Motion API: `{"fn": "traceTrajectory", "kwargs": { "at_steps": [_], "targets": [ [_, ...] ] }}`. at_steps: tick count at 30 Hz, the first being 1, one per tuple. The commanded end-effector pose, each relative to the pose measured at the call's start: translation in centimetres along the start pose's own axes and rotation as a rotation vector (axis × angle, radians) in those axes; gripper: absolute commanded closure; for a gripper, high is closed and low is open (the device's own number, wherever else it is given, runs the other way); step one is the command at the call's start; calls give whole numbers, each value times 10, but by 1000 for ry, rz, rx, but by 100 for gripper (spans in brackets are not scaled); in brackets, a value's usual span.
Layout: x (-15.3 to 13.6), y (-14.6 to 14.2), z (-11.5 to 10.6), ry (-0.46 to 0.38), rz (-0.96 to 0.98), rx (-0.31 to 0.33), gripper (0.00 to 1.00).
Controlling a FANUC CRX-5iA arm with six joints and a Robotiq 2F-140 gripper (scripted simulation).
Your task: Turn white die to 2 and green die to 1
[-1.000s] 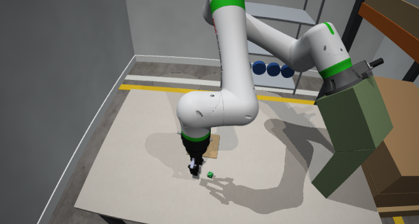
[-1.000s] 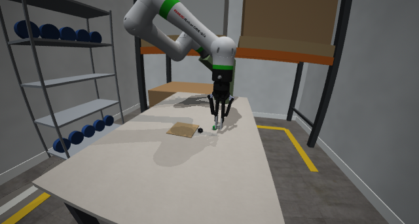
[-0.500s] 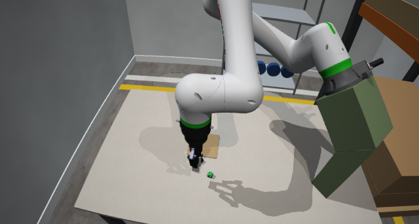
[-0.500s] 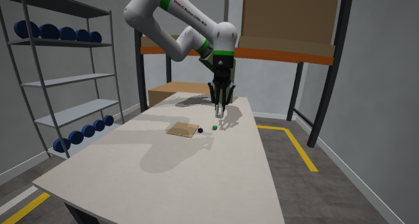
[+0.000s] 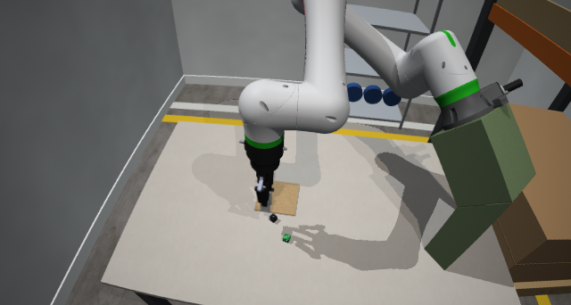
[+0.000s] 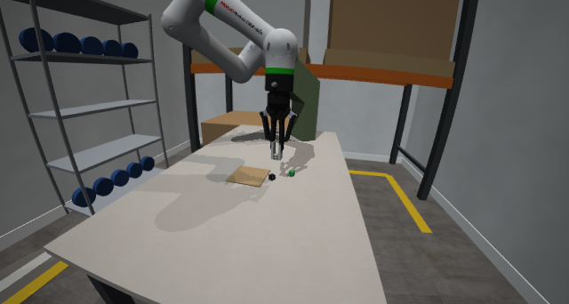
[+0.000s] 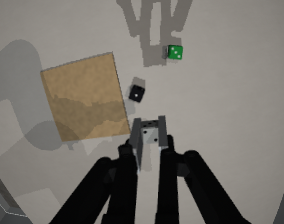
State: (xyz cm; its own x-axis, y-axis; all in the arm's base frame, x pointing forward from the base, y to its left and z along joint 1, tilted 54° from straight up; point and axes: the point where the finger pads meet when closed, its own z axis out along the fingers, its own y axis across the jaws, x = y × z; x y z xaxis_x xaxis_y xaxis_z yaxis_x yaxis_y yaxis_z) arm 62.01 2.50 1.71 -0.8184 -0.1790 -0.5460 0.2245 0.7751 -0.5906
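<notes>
- Gripper (image 5: 264,204) (image 6: 276,156) (image 7: 150,127): clasping the white die (image 6: 276,156) (image 7: 151,134), raised.
- In the exterior view, the mat (image 5: 286,199) (image 6: 248,176) (image 7: 85,89) lies left; approach high, clearing the black die (image 5: 273,218) (image 6: 272,177) (image 7: 137,93) (just beside it).
- Lower squarely, then release gently.

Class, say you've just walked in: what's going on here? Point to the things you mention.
The robot's gripper (image 6: 276,157) (image 7: 150,127) holds the white die (image 7: 151,135) between its fingers, raised above the table (image 5: 178,251) (image 6: 200,251) (image 7: 218,110). The mat (image 5: 286,199) (image 6: 249,175) (image 7: 85,95) lies to one side. The black die (image 5: 273,218) (image 6: 272,177) (image 7: 137,93) sits just off the mat, and the green die (image 5: 286,238) (image 6: 292,173) (image 7: 175,52) is farther out. Neither coloured die to be turned is on the mat.
</notes>
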Motion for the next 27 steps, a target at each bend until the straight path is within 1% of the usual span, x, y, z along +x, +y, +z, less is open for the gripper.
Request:
{"fn": "traceTrajectory", "kwargs": {
  "at_steps": [1,3,4,6,7,8,22,27],
  "targets": [
    [-14,-67,-3,1,-33,-8,91],
    [-14,-67,-3,1,-33,-8,91],
    [-17,-92,-4,-2,-44,-6,91],
    [-17,-92,-4,-2,-44,-6,91],
    [-18,-108,-5,-4,-52,-4,91],
    [-19,-116,-5,-5,-56,-3,91],
    [-19,-117,-5,-5,-56,-3,91],
    [-19,-117,0,-4,-56,-2,91]
  ]
}}
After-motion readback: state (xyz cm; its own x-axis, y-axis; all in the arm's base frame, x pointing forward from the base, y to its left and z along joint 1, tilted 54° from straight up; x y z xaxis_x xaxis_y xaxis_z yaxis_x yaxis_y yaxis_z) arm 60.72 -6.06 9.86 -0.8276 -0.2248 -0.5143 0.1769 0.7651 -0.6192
